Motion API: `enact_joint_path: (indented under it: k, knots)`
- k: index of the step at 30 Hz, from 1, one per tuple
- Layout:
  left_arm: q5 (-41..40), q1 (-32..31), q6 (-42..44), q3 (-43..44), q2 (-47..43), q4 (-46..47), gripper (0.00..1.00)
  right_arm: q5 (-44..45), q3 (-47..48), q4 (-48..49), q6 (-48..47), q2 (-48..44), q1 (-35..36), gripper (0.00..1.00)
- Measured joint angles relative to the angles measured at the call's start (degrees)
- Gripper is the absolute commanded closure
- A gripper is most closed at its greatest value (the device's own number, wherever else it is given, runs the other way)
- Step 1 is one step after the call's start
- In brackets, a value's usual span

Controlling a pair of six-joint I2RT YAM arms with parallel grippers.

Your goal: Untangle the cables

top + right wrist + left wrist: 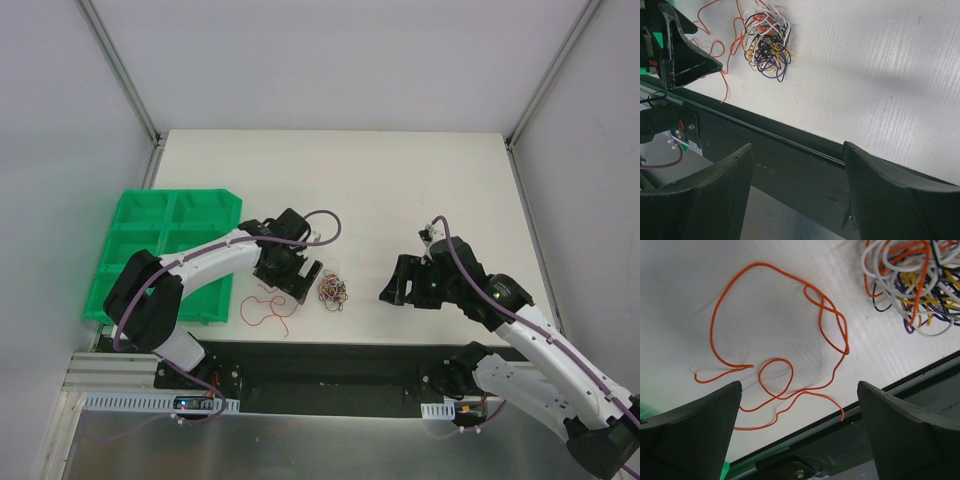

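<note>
Top external view showed a white table (400, 190) with a green compartment tray (160, 250) hanging over its left edge. Two white arms reached in from the near edge. The left arm (205, 258) curved across the tray's right side, and the right arm (520, 320) bent in from the right.

The left gripper (300, 278) hung low over the table with its jaws spread wide, holding nothing. The right gripper (400, 285) was also spread open and empty, pointing left near the table's near edge.

The cables lay between the two grippers. A small tangle (333, 291) of white, black, orange, yellow and purple wires sat just to the right of the left gripper, and well apart from the right gripper. In the right wrist view the tangle appeared far ahead at upper left, beyond the open fingers (715, 185).

One loose orange cable (268, 308) lay by itself in open loops on the table, just left of the tangle and near the table's front edge. In the left wrist view it sprawled flat ahead of the gap between the dark fingers (700, 425), not touched by either, with the tangle off at upper right
</note>
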Motion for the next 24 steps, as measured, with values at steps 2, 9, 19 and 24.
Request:
enact_joint_path:
  k: [2, 9, 19, 24]
  knots:
    - [-0.5, -2.1, 2.5, 0.0, -0.1, 0.3, 0.01, 0.0, -0.7, 0.0, 0.0, -0.9, 0.0, 0.27]
    - [-7.9, -7.8, 6.7, 0.5, 3.7, 1.3, 0.01, -0.2, -1.5, 0.1, 0.0, -0.3, 0.0, 0.27]
    - [-16.8, -7.6, 8.0, 3.1, 9.1, 2.7, 0.09, -0.6, -1.5, 0.2, 0.0, -0.1, 0.0, 0.26]
    - [-21.7, -7.6, 6.6, 3.3, 9.7, 2.3, 0.03, -0.6, -1.5, 0.2, 0.0, -0.1, 0.0, 0.26]
